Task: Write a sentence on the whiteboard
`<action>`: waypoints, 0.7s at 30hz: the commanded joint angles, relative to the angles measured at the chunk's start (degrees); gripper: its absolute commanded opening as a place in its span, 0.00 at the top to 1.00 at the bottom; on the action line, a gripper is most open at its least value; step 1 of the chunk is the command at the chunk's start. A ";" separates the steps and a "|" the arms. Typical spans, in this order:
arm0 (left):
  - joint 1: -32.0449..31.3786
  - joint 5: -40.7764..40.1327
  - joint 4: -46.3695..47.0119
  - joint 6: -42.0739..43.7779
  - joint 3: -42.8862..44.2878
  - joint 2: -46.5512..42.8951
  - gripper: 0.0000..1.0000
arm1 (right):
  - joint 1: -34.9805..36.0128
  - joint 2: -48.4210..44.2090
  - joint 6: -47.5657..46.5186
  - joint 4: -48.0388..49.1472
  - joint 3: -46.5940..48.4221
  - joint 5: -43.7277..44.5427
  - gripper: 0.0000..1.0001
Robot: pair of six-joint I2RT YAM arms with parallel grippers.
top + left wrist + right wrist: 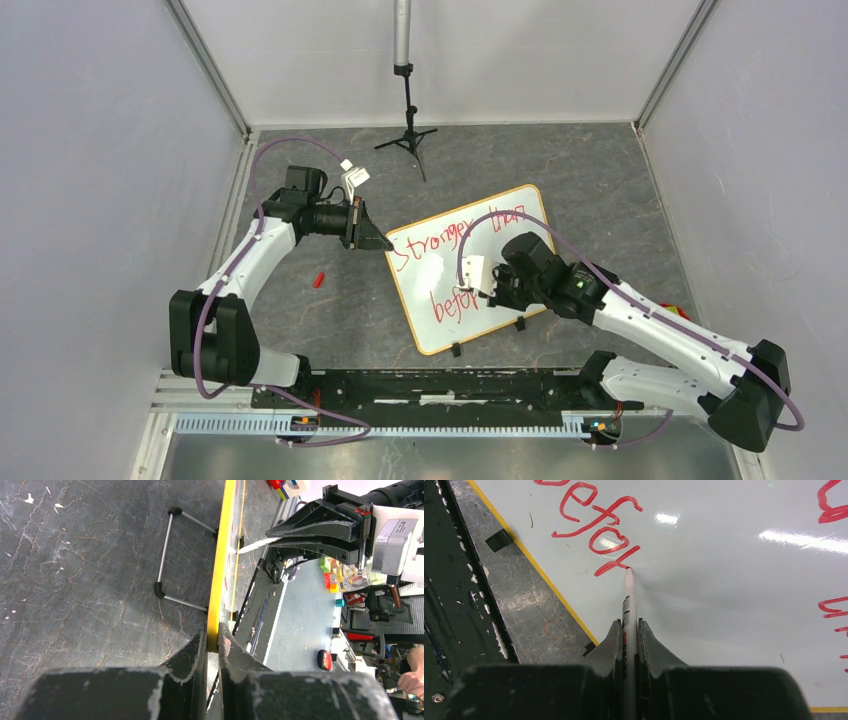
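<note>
Your right gripper (628, 630) is clamped tight on the marker (629, 595), its tip touching the whiteboard (445, 275) near its 7 o'clock edge, ending "befor" of the sentence (440, 245). Your left gripper (212, 645) pinches the board's 10 o'clock corner. Press lightly and write the "e" small.

The table (330, 325) left of the whiteboard (445, 280) is open, bar a small red piece (319, 280). A tripod (407, 140) stands at the far edge; the right gripper (629, 625) and marker (629, 587) overhang the board.

That was a robotics lab cell: white panel walls (100, 150), aluminium posts (215, 75), a tripod (407, 140) on the dark surface (600, 190).
</note>
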 commanded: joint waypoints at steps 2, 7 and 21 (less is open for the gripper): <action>0.12 -2.34 1.52 1.07 1.73 0.02 0.98 | -0.78 -1.76 -1.28 1.19 2.05 0.52 1.00; 0.12 -2.47 1.12 1.27 1.77 -0.26 0.98 | -0.78 -4.56 -2.21 -0.21 1.18 -2.26 1.00; 0.07 -2.64 0.98 1.50 1.71 -0.15 0.98 | -0.73 -1.94 -2.91 0.00 -1.25 -0.60 1.00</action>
